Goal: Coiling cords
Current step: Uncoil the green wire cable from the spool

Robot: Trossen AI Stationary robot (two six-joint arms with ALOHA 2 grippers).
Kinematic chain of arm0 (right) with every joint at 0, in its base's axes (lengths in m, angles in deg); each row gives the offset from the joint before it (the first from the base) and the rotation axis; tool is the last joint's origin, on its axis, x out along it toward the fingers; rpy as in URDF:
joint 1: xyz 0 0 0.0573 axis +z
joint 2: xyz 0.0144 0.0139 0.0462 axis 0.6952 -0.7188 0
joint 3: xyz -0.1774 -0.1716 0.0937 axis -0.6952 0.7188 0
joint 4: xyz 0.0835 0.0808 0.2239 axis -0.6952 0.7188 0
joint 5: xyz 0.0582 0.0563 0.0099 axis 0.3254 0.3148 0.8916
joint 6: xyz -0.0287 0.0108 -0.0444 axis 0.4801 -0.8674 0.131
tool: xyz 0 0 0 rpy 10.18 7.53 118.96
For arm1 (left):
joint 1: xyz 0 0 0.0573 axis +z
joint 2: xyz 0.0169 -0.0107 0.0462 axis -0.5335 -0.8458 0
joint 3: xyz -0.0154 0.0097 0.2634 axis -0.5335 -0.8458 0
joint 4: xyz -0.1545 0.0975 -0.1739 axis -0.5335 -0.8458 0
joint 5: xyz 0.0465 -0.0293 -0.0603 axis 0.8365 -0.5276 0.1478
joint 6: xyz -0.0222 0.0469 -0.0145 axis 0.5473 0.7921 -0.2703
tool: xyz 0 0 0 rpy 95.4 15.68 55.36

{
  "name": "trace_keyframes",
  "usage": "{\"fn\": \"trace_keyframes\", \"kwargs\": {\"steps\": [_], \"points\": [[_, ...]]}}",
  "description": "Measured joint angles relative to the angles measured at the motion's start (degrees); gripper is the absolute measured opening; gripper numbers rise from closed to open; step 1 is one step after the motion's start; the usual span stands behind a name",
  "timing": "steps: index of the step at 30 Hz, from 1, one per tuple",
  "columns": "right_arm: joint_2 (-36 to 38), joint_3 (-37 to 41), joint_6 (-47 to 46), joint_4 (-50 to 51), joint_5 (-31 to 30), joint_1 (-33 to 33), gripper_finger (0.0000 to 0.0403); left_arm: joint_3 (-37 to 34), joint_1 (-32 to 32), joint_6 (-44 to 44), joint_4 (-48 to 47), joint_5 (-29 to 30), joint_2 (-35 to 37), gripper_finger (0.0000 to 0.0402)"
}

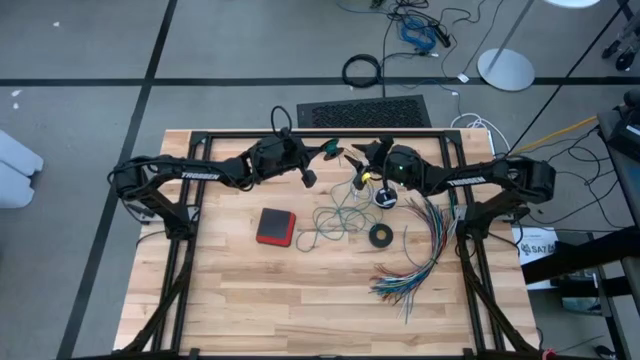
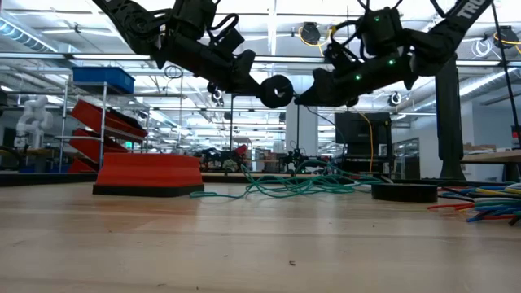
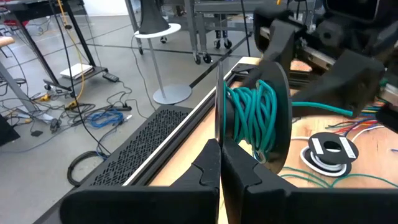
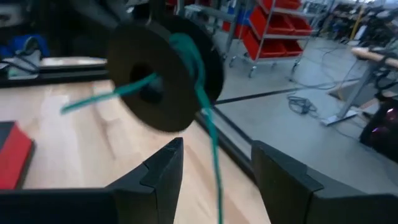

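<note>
Left gripper (image 1: 318, 158): fingers shut on black round spool (image 3: 273, 115), upper centre | thin teal-green cord (image 3: 252, 118): wound on spool, remainder on wooden surface (image 1: 230, 290) | right gripper (image 1: 358, 153): fingers partly open, cord between.

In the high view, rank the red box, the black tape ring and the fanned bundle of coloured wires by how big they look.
1. Fanned bundle of coloured wires, the widest spread.
2. Red box.
3. Black tape ring, clearly smallest.

All three lie flat on the table, seen from straight above, so nearness hardly skews the order.
</note>
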Motion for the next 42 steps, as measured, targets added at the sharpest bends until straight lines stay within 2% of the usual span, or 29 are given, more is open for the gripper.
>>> {"fn": "trace_keyframes", "kwargs": {"steps": [4,9,16,22,30,34,42], "points": [[0.00,-0.66,0.74,1.73,-0.74,-0.87,0.0158,0.00,-0.02,-0.01,-0.30,0.00,0.00,0.0000],[0.00,-0.69,-0.65,5.42,3.38,-2.42,0.0115,0.00,-0.02,0.01,-0.30,0.00,0.00,0.0000],[0.00,-0.69,-1.03,5.60,3.61,-2.98,0.0075,0.00,-0.02,-0.01,-0.27,0.00,0.00,0.0000],[0.00,-0.72,-1.07,4.81,3.74,-2.93,0.0008,0.00,-0.02,-0.01,-0.27,0.00,0.00,0.0000],[0.00,-0.74,-2.08,-1.04,3.77,-0.65,0.0001,0.00,-0.02,0.28,-0.30,0.93,0.00,0.0000],[0.00,-0.76,-1.74,-4.59,6.02,2.05,0.0000,0.00,-0.02,1.76,-0.32,3.12,0.00,0.0000],[0.00,-0.76,-1.70,-5.15,8.58,6.64,0.0000,0.00,0.63,1.78,1.49,4.82,0.00,0.0000]]}}
